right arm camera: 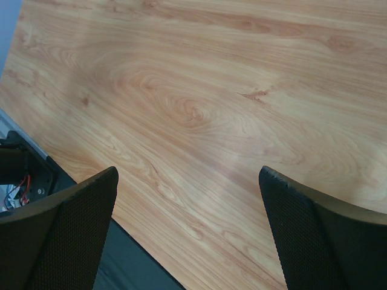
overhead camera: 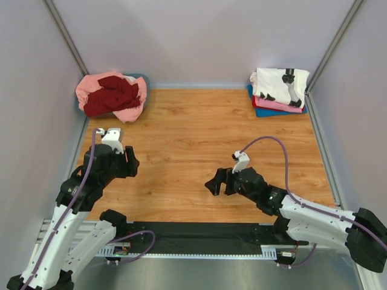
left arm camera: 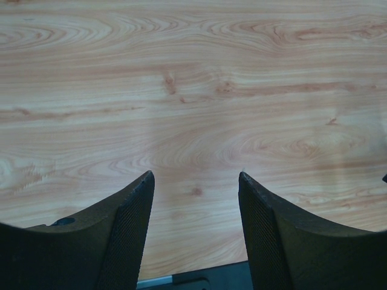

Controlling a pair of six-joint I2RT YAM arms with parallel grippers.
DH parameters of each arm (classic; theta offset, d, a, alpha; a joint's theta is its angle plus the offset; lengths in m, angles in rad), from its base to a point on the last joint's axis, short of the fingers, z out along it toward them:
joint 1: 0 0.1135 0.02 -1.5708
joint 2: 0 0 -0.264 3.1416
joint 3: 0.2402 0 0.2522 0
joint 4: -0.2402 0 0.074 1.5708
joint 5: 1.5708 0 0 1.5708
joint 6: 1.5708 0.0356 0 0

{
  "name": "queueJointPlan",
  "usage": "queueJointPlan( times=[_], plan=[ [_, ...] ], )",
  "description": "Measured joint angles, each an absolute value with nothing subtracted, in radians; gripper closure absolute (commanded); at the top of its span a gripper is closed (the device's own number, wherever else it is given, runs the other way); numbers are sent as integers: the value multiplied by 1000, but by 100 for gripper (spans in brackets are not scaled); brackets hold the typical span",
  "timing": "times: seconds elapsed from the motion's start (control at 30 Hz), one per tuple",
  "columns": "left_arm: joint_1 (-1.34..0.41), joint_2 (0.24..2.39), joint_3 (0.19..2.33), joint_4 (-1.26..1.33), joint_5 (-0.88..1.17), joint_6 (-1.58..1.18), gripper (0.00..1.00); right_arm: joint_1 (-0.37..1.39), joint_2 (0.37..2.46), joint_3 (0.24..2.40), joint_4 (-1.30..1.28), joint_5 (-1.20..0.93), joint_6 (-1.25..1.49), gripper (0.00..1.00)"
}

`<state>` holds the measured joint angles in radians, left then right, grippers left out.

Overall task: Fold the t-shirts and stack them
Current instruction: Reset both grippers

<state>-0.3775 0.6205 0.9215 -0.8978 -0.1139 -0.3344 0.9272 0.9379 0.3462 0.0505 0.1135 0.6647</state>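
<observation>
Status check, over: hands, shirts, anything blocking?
Left hand open, empty. Right hand open, empty. Folded stack far right, crumpled pile far left, untouched. Nothing in the way.

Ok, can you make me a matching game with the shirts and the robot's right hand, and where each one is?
Things:
1 dark red shirt
2 white shirt
3 blue shirt
4 right hand

Places:
A bottom of the folded stack
B open, over the bare table
C crumpled in the far-left heap
D top of the folded stack

Pairs: 1-C, 2-D, 3-A, 4-B
</observation>
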Motion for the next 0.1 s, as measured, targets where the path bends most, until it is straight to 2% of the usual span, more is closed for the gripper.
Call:
queueJointPlan(
  times=[0.1],
  plan=[
    [-377, 619, 921, -897, -117, -335, 35, 927, 875, 302, 93, 107, 664, 0]
  ],
)
